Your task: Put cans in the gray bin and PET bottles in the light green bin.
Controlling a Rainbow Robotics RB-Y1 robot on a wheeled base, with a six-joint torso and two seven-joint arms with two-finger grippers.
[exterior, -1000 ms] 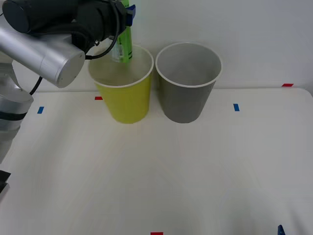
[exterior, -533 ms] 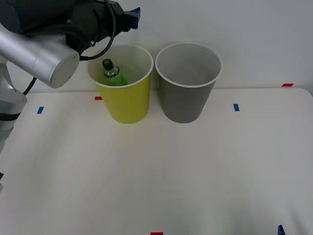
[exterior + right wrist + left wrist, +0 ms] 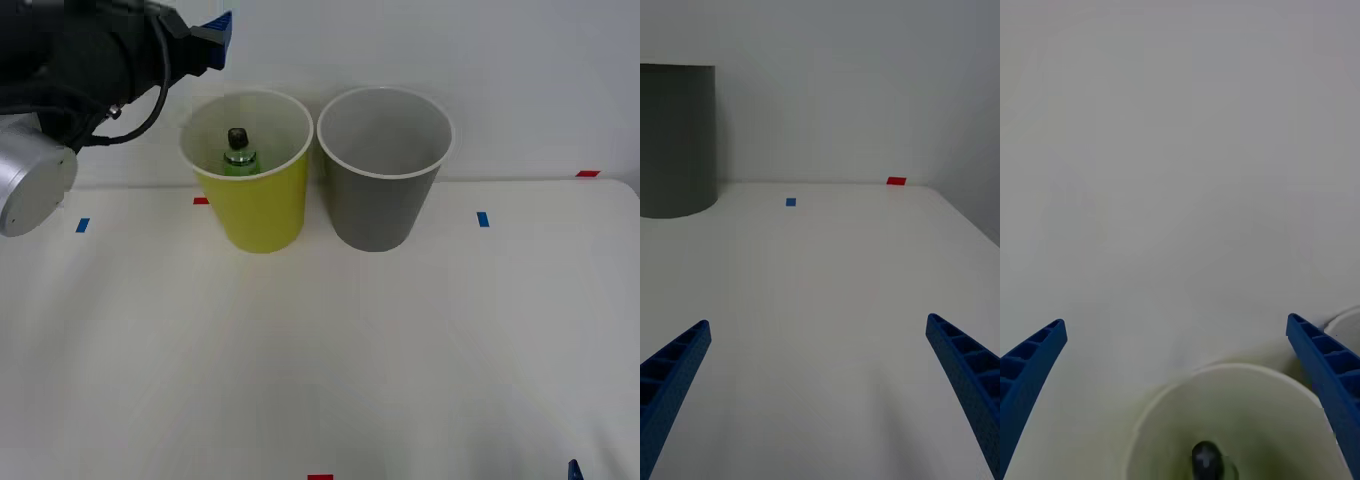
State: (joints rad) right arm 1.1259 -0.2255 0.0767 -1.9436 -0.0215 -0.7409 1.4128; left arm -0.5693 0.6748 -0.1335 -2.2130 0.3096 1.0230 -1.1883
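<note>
The PET bottle (image 3: 238,158), green with a black cap, stands inside the light green bin (image 3: 262,212) at the back of the table. Its cap (image 3: 1206,457) also shows from above in the left wrist view, within the bin's white inside (image 3: 1247,405). My left gripper (image 3: 216,28) hangs open above and to the left of that bin, holding nothing. The gray bin (image 3: 380,205) stands just right of the green one, with nothing visible inside it. My right gripper (image 3: 820,405) is open low over the table's front right, with the gray bin (image 3: 674,142) far ahead. Cans are out of view.
Small blue tape marks (image 3: 483,219) and red tape marks (image 3: 588,173) dot the white table (image 3: 330,350). A white wall rises right behind the bins. A blue fingertip of the right gripper (image 3: 573,468) pokes in at the front right edge.
The left gripper opened and the PET bottle dropped into the light green bin, settling upright. The left arm then drew back to the left and up.
</note>
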